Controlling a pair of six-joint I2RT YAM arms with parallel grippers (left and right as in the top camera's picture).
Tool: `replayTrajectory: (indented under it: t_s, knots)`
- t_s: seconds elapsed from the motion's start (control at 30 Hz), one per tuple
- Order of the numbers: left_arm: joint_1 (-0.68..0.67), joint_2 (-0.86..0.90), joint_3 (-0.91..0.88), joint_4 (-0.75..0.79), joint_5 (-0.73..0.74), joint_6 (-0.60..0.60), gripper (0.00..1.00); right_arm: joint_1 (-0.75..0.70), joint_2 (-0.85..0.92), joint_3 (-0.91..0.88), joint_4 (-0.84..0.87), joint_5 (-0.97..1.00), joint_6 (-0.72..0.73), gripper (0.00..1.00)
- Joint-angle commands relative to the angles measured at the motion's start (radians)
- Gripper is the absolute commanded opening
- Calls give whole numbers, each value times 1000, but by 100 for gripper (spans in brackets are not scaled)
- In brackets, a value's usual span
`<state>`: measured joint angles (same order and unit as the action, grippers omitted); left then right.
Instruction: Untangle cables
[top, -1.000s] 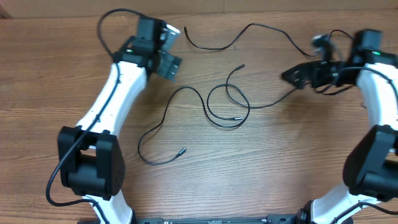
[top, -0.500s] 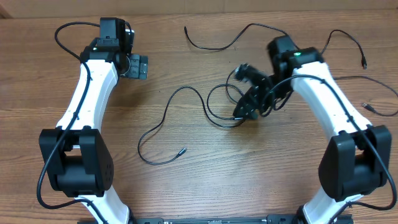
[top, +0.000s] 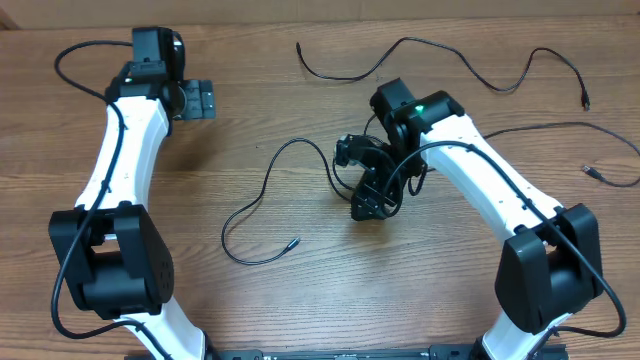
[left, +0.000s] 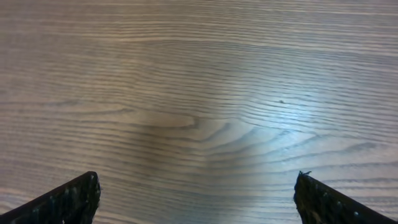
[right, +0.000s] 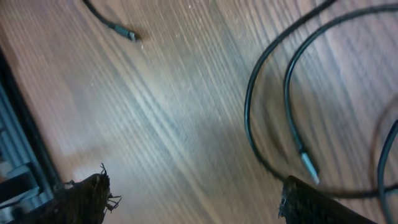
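Apparently three thin black cables (top: 296, 140) are lying apart on the wooden table (top: 300, 310), though where they are crossing under the right arm I cannot be sure of the count. The far cable (top: 404, 40) is waving left to right along the far side, with one end at each side. The left cable (top: 226, 236) is curling from its plug tip near the table's middle, out to the left, then away and rightward under the right gripper (right: 196, 199). The right cable (top: 556, 125) is stretching from there out past the right edge. The two grippers are both standing with jaws wide and gripping nothing. The right one is hovering over two curved strands and a silvery plug tip (right: 308, 167), and the left gripper (left: 196, 202) is hanging over bare wood, well apart from the cables.
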<state>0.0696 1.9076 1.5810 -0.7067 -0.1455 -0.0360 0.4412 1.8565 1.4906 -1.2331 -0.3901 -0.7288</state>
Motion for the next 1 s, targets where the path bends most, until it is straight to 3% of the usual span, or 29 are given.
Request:
replayTrajectory:
  t_s: [0.0,0.1,0.57,0.97]
  knots:
    - [13,-14,6,3,23,-35,99,-2,3,-42,53,8,22,86]
    - [13,-14,5,-3,44,-35,100,-2,3,-84,122,8,22,81]
    - [8,-14,5,-34,151,-36,100,-2,3,-290,358,8,34,82]
    - [8,-14,5,-53,154,-31,100,-2,3,-312,659,9,258,78]
